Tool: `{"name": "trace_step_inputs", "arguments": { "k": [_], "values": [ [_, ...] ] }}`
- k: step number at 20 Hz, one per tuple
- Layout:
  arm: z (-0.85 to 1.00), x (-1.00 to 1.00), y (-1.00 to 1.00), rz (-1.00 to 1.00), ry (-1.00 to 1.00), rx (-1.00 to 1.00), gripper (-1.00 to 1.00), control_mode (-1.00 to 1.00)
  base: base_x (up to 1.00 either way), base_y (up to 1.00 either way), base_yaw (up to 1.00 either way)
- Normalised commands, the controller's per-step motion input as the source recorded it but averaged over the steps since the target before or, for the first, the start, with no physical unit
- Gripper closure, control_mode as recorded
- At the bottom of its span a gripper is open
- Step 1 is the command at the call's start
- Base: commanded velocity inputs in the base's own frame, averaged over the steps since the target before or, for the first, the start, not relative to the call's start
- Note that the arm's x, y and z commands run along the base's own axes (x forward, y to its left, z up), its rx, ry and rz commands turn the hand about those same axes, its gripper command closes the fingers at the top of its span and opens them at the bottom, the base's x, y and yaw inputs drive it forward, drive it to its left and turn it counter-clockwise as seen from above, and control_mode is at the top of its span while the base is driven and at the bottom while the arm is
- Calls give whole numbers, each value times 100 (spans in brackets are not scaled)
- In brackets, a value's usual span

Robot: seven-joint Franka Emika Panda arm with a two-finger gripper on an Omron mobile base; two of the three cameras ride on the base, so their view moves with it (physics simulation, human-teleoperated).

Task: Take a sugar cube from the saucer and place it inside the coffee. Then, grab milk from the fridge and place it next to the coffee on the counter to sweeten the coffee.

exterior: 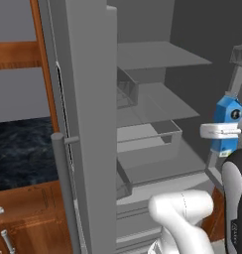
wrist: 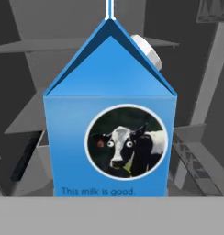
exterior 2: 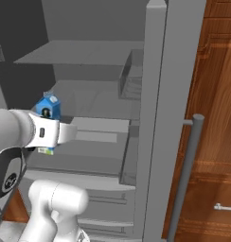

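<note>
My gripper (exterior: 227, 131) holds at the milk (exterior: 227, 115) in front of the open fridge (exterior: 157, 114).

From left to right in the left base view: the black marbled counter (exterior: 21, 151) over wooden cabinets, then the fridge door (exterior: 86, 124) standing open with its grey bar handle (exterior: 63, 183), then bare grey shelves (exterior: 160, 57), then my white hand lying across the blue carton at the right edge. My fingers pinch the carton. Up close, the carton is upright, showing a cow picture (wrist: 126, 142) and a pale cap (wrist: 148, 50).
</note>
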Motion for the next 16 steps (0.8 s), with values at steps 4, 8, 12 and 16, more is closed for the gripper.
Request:
{"name": "trace_step_inputs", "arguments": {
  "k": [4, 8, 12, 16],
  "values": [
    [0, 0, 0, 0, 0, 0, 100, 100, -37, -13, -20],
    [0, 0, 0, 0, 0, 0, 100, 100, -50, -38, -55],
    [0, 0, 0, 0, 0, 0, 100, 100, -45, -29, -69],
    [0, 0, 0, 0, 0, 0, 100, 100, -42, -16, -74]
  ]
}}
